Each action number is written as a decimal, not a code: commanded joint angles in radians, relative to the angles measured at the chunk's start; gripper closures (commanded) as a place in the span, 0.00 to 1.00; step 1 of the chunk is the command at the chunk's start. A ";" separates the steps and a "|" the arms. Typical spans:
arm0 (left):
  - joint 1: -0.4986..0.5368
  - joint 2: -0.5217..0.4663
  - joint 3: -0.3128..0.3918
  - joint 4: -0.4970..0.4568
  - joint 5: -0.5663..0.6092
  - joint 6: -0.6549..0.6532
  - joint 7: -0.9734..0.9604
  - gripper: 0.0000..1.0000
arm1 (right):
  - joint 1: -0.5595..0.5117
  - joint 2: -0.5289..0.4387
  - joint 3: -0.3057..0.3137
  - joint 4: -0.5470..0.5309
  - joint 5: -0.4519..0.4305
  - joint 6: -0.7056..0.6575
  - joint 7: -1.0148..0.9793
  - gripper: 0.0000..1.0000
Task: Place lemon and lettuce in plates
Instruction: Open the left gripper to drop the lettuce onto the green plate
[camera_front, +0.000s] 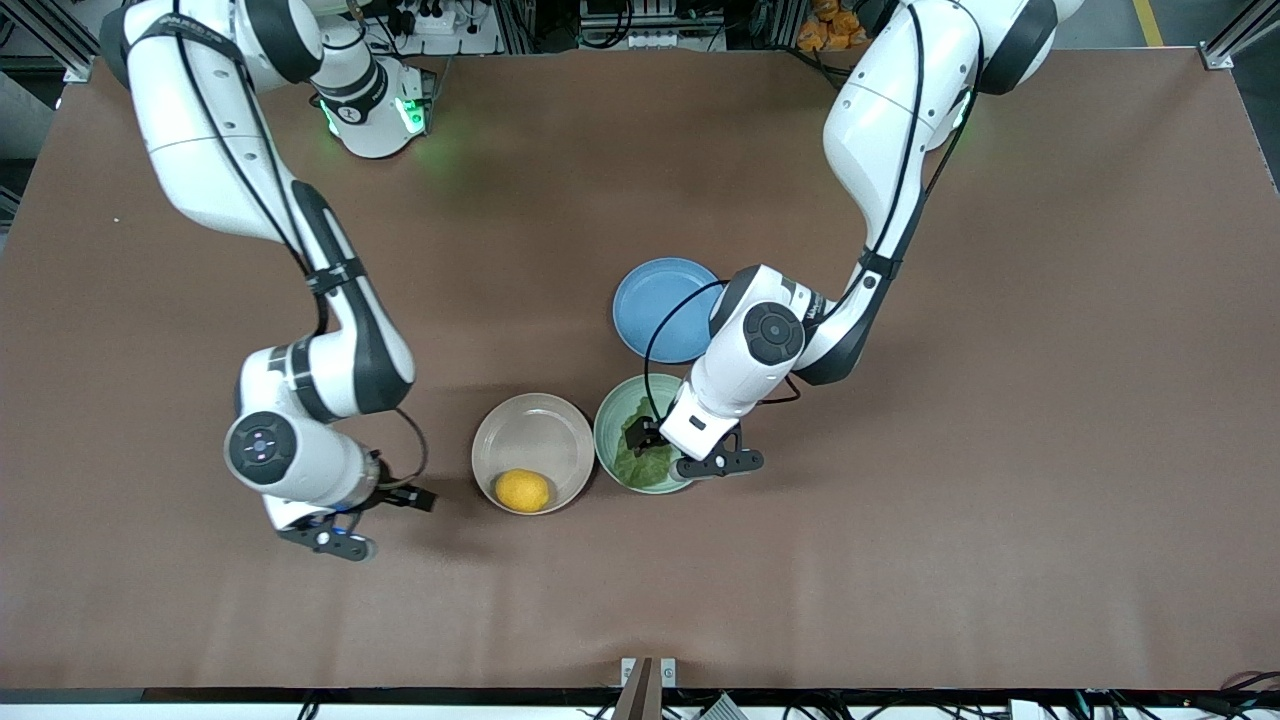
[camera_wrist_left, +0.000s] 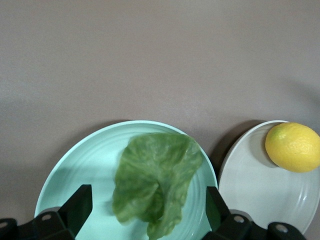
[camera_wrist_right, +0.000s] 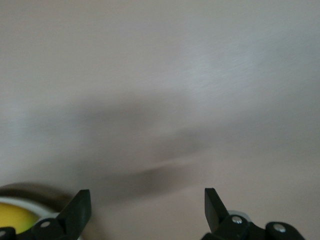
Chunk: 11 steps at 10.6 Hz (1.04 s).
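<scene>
Left tool (camera_wrist_left: 145, 212) spread over the lettuce (camera_wrist_left: 156, 181) in the mint plate (camera_wrist_left: 75, 165) — lift straight up; right tool (camera_wrist_right: 145, 210) — spread — moves away.

A broad brown tabletop (camera_front: 560, 180) filled nearly the whole front view.

Its matte surface showed soft shadows and a faint green glow near the top edge. Above that edge ran aluminium framing (camera_front: 40, 30), cables and a white power strip (camera_front: 440, 20); something orange (camera_front: 825, 25) sat there too. A metal bracket (camera_front: 1217, 58) capped one top corner, and a grey floor with a yellow line (camera_front: 1148, 20) showed nearby.
</scene>
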 joint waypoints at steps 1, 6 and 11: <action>0.005 -0.010 0.015 0.016 0.025 -0.102 -0.006 0.00 | -0.011 -0.080 -0.009 -0.130 -0.122 0.002 -0.043 0.00; 0.011 -0.031 0.091 0.018 0.077 -0.275 0.117 0.00 | -0.046 -0.247 -0.008 -0.336 -0.122 0.049 -0.123 0.00; 0.083 -0.050 0.102 0.015 0.097 -0.354 0.278 0.00 | -0.053 -0.379 -0.003 -0.514 -0.122 0.088 -0.129 0.00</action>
